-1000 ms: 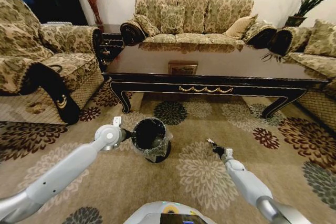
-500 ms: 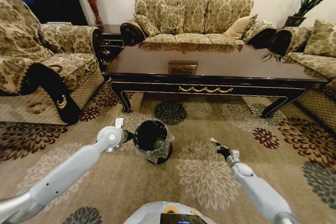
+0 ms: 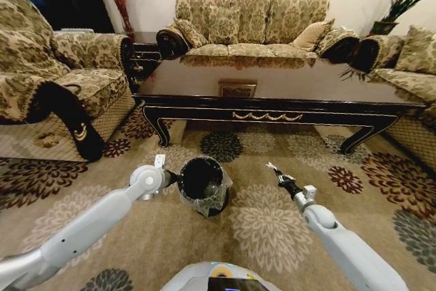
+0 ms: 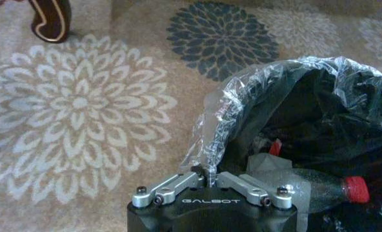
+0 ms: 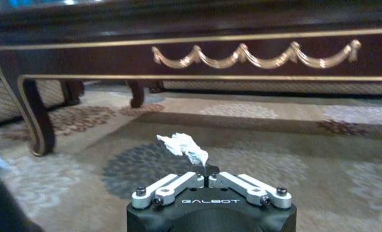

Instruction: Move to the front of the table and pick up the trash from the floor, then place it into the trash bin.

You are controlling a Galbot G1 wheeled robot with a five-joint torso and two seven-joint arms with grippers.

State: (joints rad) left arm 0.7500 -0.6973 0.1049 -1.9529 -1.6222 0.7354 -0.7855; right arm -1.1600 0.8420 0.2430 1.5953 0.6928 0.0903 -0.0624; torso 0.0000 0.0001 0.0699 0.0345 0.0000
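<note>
- The small round black trash bin (image 3: 203, 185) with its thin clear liner stood on the beige flower-patterned carpet (image 3: 266, 230), in front of the long glossy dark-wood coffee table (image 3: 272, 90).
- The left gripper (image 4: 210, 182) had its fingers pinched together on the liner's edge at the bin's rim.
- The right gripper (image 5: 205, 175), raised above the carpet to the right of the bin, was clamped on a small crumpled white paper scrap (image 5: 182, 145).
- Judged from this, the task was well along: the clear plastic bottle with red cap (image 4: 326, 188) already lay inside the bin, and the scrap was yet to be dropped in.
- The left wrist view revealed the bin's contents, which the head view left dark; the right wrist view showed the scrap plainly, against the carpet below the table's gold-swagged apron.
</note>
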